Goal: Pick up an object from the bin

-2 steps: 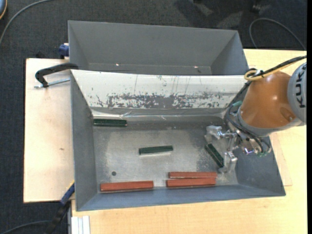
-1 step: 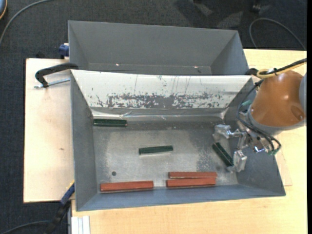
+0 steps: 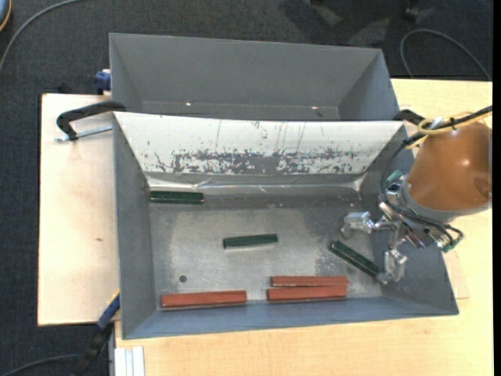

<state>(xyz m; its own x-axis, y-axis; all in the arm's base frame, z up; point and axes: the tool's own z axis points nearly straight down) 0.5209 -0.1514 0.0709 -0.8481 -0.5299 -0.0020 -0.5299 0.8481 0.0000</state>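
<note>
Camera view: gripper is low in the bin, near the front-right corner, fingers spread with nothing clamped between them. A dark green bar lies diagonally on the floor just beside them, its right end close to the front finger; can't tell if they touch. Likely the target, and it lies flat, so the fingers must straddle its narrow width. The right wall is close, so little room on that side, but open floor toward the centre. Well apart: a second green bar mid-floor, a third against the back wall, red-brown bars along the front edge.
</note>
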